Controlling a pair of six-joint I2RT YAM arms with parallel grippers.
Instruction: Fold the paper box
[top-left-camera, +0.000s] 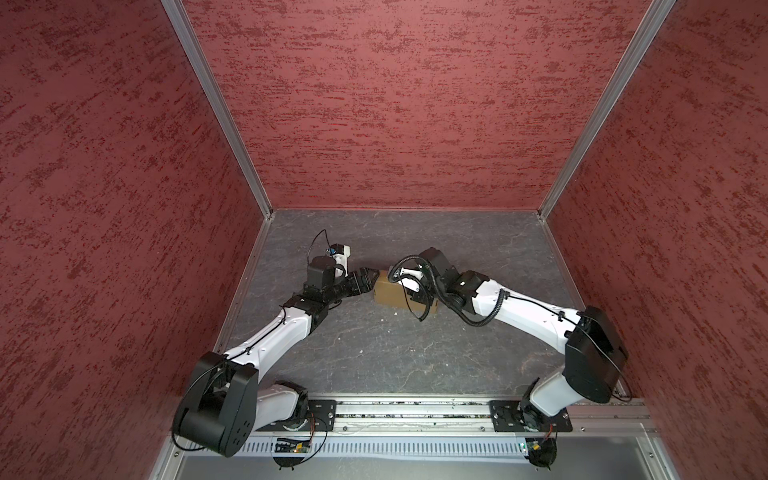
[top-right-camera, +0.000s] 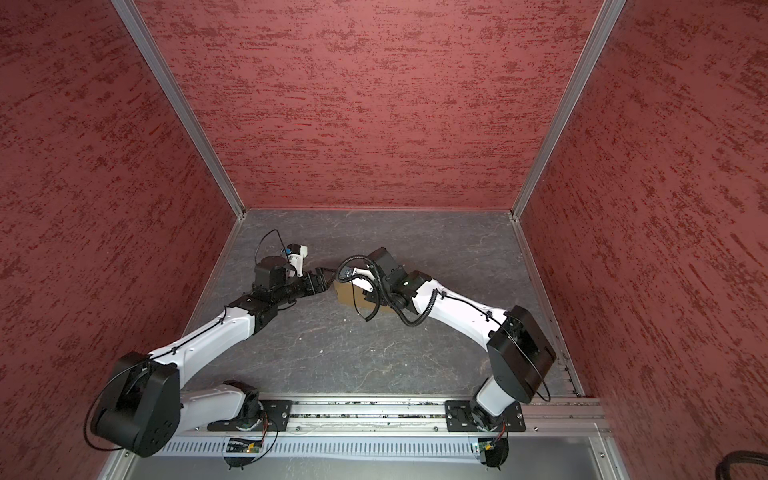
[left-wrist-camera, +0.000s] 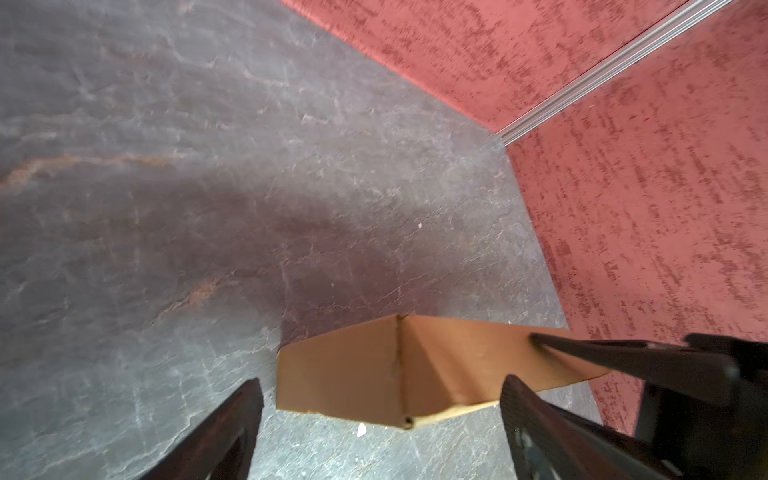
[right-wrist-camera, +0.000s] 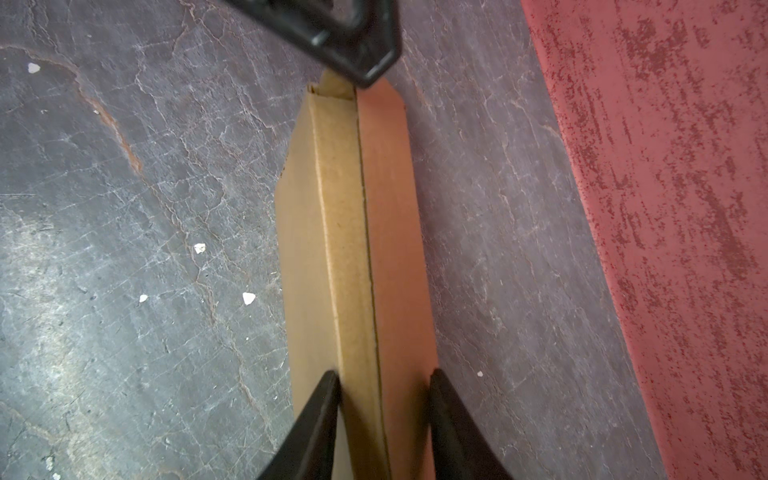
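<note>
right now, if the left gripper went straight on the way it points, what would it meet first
Most likely the near end of the paper box, which sits just ahead of the open left gripper, though the gap is unclear.

My left arm (top-left-camera: 282, 336) and right arm (top-left-camera: 528, 313) are smooth white shells between bulky black joint housings (top-left-camera: 594, 353), with thin black cables (top-left-camera: 536, 305) clipped along them, a ribbed black conduit (top-left-camera: 478, 323), and screw-studded black base plates (top-left-camera: 320, 409).

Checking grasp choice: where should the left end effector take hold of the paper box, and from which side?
Its near short end, approached from the left. The paper box looks to stand on edge, thin across; the open left end effector can straddle it, opposite the right end effector.
</note>
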